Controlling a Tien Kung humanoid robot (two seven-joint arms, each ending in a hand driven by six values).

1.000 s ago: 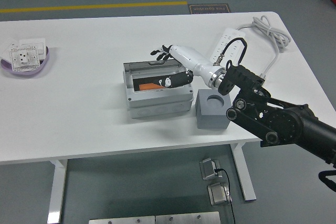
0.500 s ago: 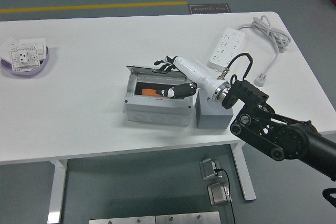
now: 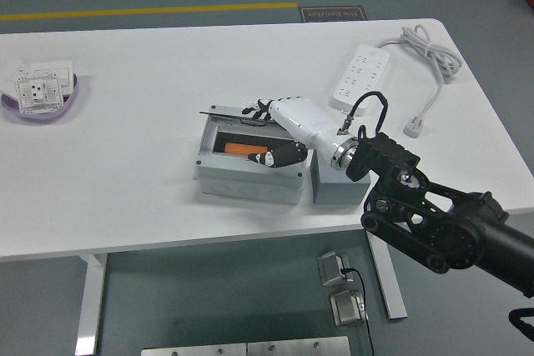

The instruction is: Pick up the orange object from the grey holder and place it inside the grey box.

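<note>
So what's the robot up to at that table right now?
The robot's right hand is reaching over the open grey box in the middle of the white table. The orange object lies inside the box, just under the fingers, and it is hard to tell whether they grip it. The grey holder sits beside the box, partly hidden by the arm. The left arm is out of view.

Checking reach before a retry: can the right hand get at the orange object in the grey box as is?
Probably yes. The right hand is already over the open grey box, fingers beside the orange object; nothing blocks it.
</note>
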